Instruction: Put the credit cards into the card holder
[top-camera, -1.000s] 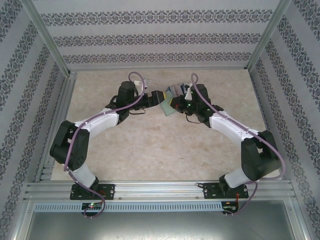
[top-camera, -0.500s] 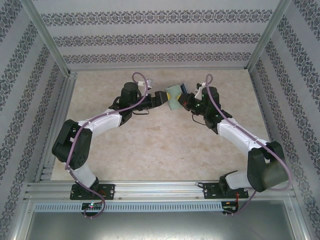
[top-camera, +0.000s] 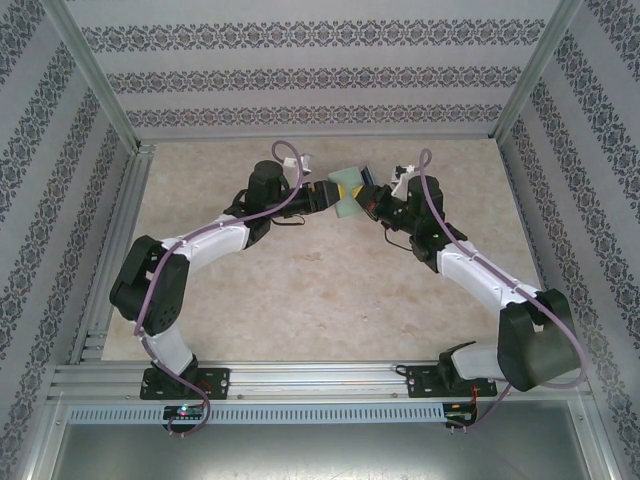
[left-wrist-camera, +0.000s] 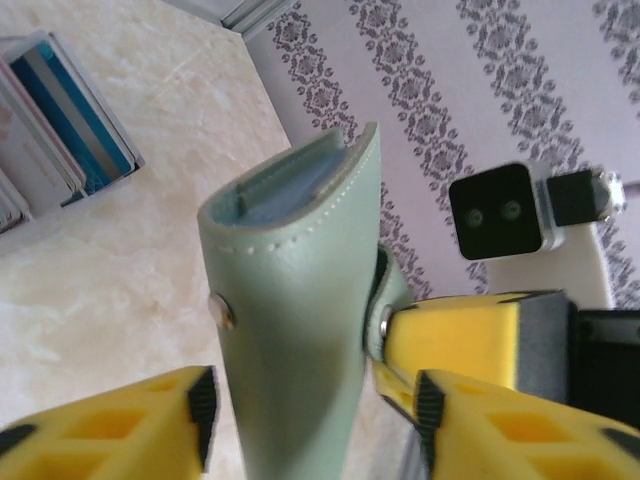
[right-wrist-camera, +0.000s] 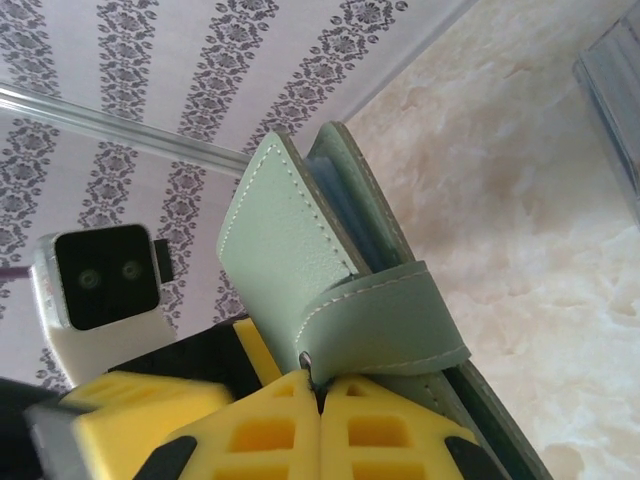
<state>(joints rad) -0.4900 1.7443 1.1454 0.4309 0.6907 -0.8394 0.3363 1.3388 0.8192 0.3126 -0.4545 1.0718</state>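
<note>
Spanning the whole workspace, the marbled table (top-camera: 300, 290) has both arms reaching to its far middle. There they meet at the card holder (top-camera: 347, 190), which is held up off the surface and standing on edge between them.

The left gripper (left-wrist-camera: 315, 410) flanks the holder's body. One pad lies against the cover, but there is a gap between the other pad and the holder, so that grip is not yet tight. The right gripper (right-wrist-camera: 320, 405) has its yellow fingers pressed together on the end of the holder's strap (right-wrist-camera: 390, 310).

The credit cards (left-wrist-camera: 60, 110) lie bundled on the table just beyond the holder (blue and white edges showing), with none inside it yet.

- **Losing the holder:** The main risk is the pull on the strap. While the left hold is loose, tugging would twist the holder out and drop it, perhaps onto the bundle, scattering it.
- **Fingers fouling:** The two sets of fingers sit almost against each other, so a small misjudged turn could knock them together.
- **No free hand:** Both grippers are occupied, so one must let go to fetch the cards, and the panels may then fold shut.
- **Strap slipping:** The strap is thin and pinched at the fingertips only. It could slide free before the snap (left-wrist-camera: 222, 310) gives.
</note>
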